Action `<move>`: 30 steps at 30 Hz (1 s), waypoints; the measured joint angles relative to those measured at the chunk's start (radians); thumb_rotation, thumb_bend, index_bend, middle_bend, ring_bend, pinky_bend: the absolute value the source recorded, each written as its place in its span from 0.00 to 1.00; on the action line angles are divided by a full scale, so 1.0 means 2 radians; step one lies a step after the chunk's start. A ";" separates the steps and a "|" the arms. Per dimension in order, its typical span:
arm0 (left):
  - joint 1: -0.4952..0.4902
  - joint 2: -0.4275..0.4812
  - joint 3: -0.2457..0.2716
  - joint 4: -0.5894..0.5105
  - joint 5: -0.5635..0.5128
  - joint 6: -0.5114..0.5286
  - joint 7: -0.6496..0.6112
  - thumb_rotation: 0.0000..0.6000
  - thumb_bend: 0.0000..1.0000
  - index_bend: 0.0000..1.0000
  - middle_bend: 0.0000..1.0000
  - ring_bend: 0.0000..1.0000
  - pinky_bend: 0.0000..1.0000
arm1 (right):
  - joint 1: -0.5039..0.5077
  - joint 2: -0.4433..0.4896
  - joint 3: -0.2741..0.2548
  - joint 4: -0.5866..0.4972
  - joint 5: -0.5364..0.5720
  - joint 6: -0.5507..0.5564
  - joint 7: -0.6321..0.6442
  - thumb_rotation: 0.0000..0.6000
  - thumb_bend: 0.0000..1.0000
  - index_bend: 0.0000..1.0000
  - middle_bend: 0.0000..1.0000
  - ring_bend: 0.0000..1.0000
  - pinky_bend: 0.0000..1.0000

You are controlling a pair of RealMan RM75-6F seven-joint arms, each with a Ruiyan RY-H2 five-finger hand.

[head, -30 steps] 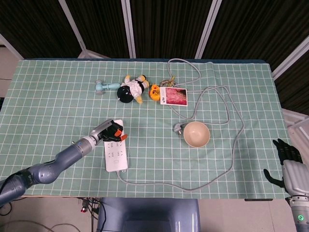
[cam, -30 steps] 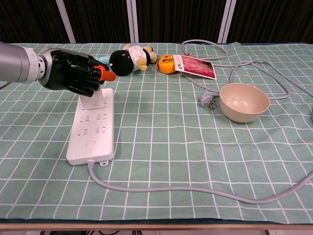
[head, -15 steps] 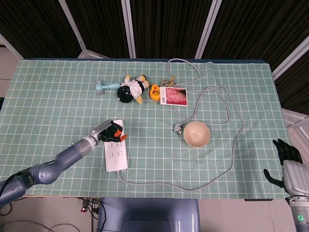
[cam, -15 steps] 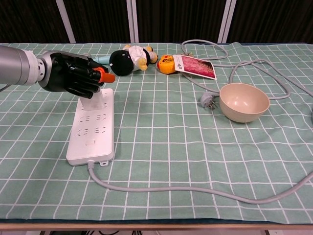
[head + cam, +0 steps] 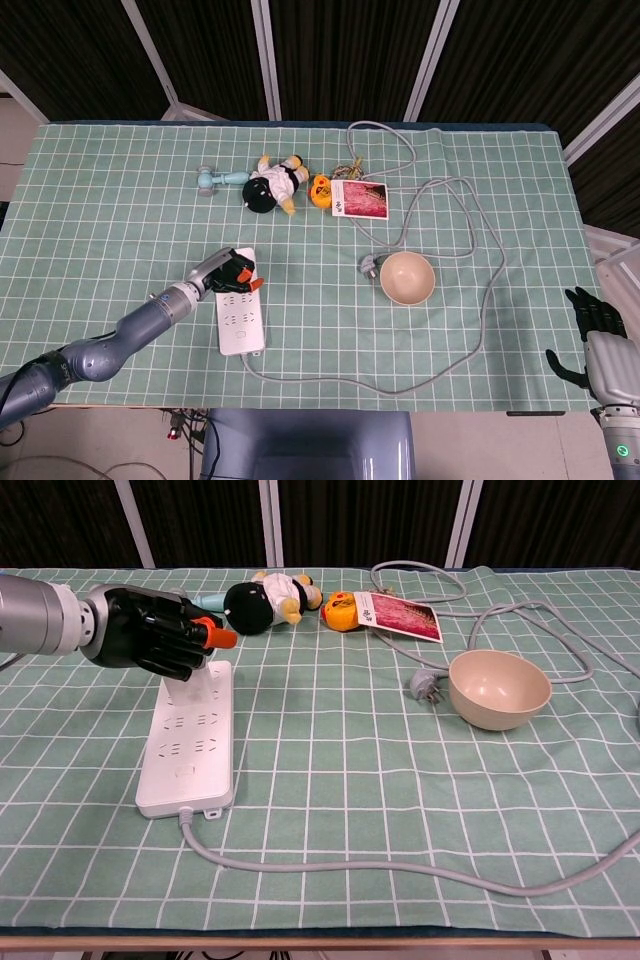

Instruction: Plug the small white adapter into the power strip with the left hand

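Since a second ago my left hand (image 5: 150,635) has barely shifted, still clenched on the small white adapter (image 5: 188,688) over the far end of the one power strip (image 5: 190,742), so seating continues; beyond the strip, one bowl (image 5: 498,688); my right hand (image 5: 596,322), well away, hangs with fingers apart.

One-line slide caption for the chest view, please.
Left hand grips the small white adapter over the far end of the power strip; bowl sits right.

The head view is looking steeply down on the whole table (image 5: 100,200) from above. The chest view is looking down at a slant across it from the front; both are sharing the strip (image 5: 240,318) and bowl (image 5: 499,688).
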 measured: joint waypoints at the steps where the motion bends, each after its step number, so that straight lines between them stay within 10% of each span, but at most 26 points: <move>1: 0.001 0.000 -0.002 -0.002 0.001 0.002 0.000 1.00 0.35 0.87 1.00 1.00 1.00 | 0.000 0.000 0.000 0.000 0.000 0.000 0.000 1.00 0.39 0.00 0.00 0.00 0.00; 10: 0.017 0.024 -0.039 -0.059 0.021 0.040 -0.006 1.00 0.35 0.70 0.90 0.91 0.96 | 0.000 0.000 0.000 0.000 -0.004 0.002 0.002 1.00 0.39 0.00 0.00 0.00 0.00; 20: 0.090 0.103 -0.039 -0.154 0.110 0.135 0.021 1.00 0.20 0.15 0.14 0.04 0.16 | 0.000 0.000 -0.002 0.004 -0.013 0.005 0.001 1.00 0.39 0.00 0.00 0.00 0.00; 30: 0.206 0.181 0.030 -0.194 0.209 0.301 0.104 1.00 0.04 0.00 0.00 0.00 0.00 | -0.001 -0.006 -0.005 0.015 -0.033 0.020 -0.011 1.00 0.39 0.00 0.00 0.00 0.00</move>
